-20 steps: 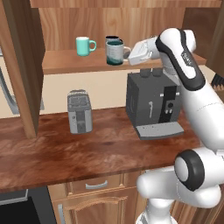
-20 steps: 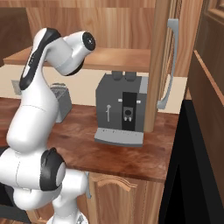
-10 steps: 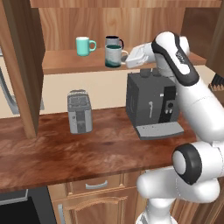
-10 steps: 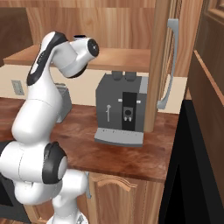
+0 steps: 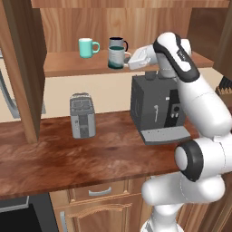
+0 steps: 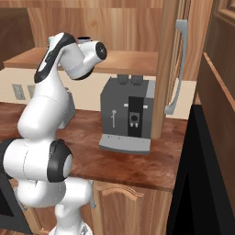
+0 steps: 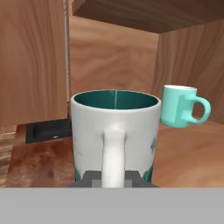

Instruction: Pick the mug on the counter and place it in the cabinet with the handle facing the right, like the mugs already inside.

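Hand [image 5: 130,62] clenching handle [image 7: 113,151] of mug [image 5: 116,57], holding it at cabinet [image 5: 27,68] shelf front edge, near mint mug [image 5: 87,47]; handle-side grip is keeping handle pointing right.

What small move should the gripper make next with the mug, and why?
Probably move the mug a little further back over the cabinet shelf before lowering it. The gripper is shut on its handle, which already points right like the mint mug's, and the mug sits at the shelf's front edge.
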